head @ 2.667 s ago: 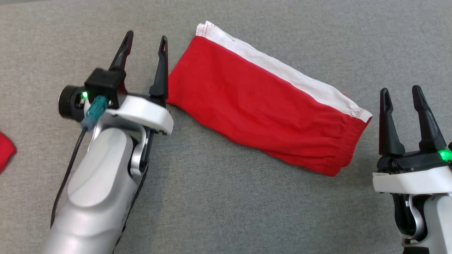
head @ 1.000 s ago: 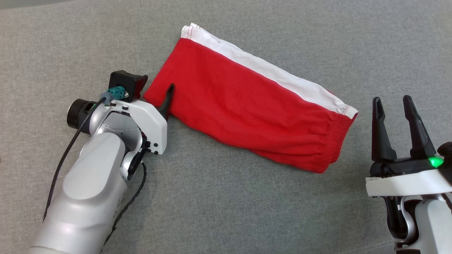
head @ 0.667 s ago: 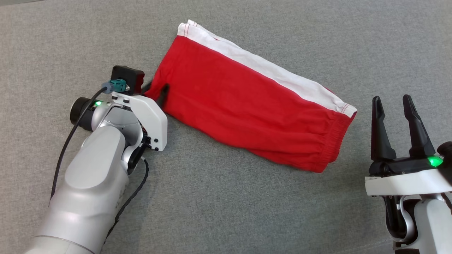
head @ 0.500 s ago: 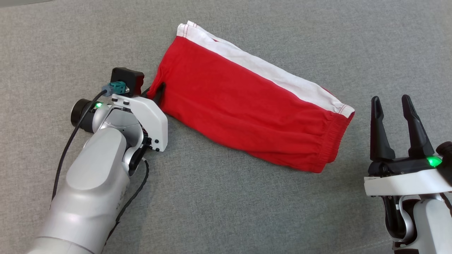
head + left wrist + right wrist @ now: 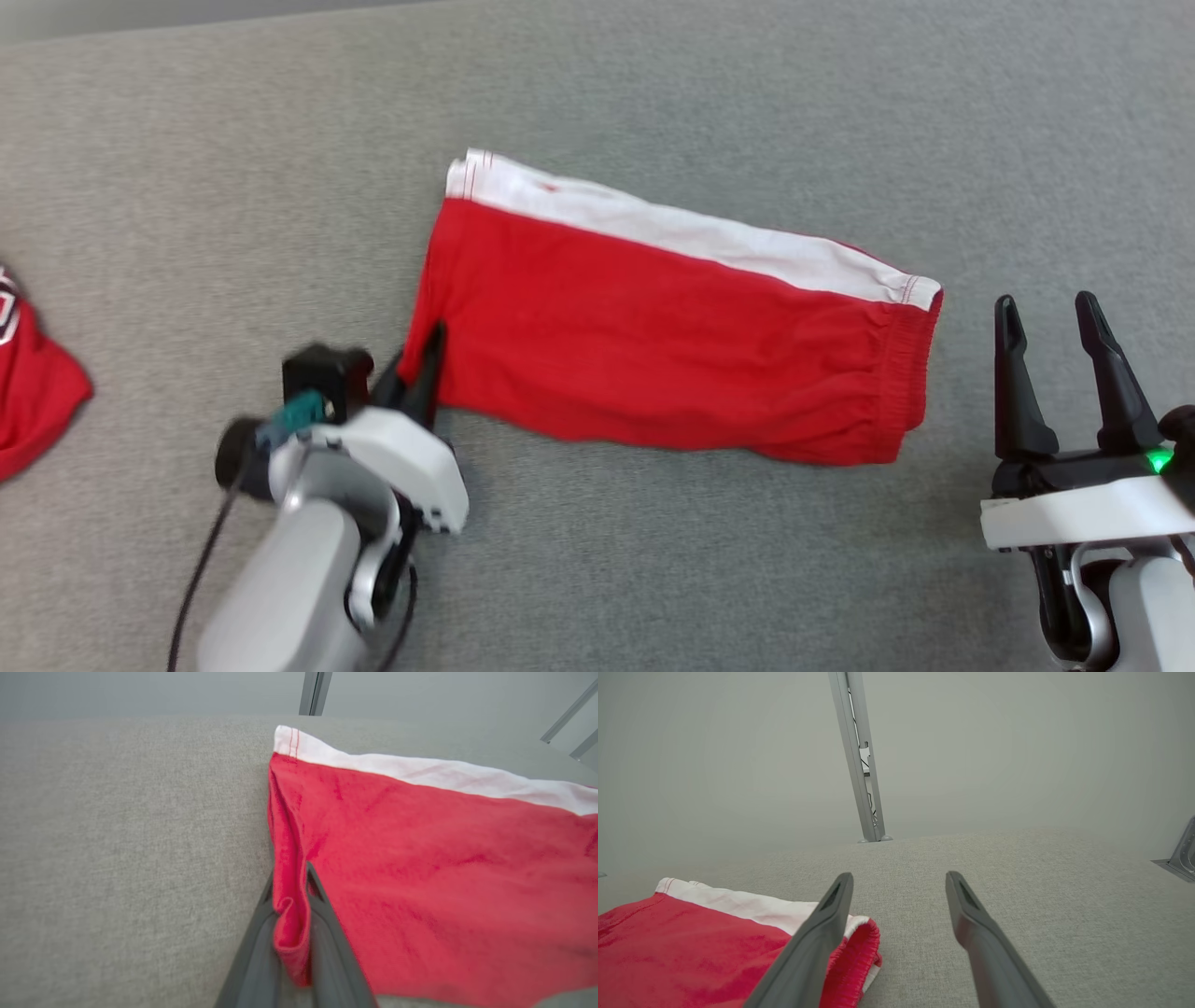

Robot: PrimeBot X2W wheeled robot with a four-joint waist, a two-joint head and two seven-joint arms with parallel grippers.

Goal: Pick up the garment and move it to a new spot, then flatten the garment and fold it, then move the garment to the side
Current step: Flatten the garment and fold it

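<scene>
Grey fabric covers the bench (image 5: 653,579), and the folded red-and-white garment (image 5: 672,373) lies flat near its middle. Moving it well probably calls for a low, steady pull that keeps the layers from sliding apart. The left gripper (image 5: 415,362) is pinched tight on the garment's near-left corner, while the right gripper (image 5: 1046,313) stands wide and empty beside the waistband end.

— What's behind the work on your feed?
— I see a desk (image 5: 653,569) covered in grey woven cloth, evenly lit, with soft shadows. Beyond its far edge is a plain pale grey wall (image 5: 1017,742).
— Any fittings?
— A slim metal post (image 5: 859,765) stands upright at that far edge. My right wrist view catches a metal bracket (image 5: 1183,856) at its right margin.
</scene>
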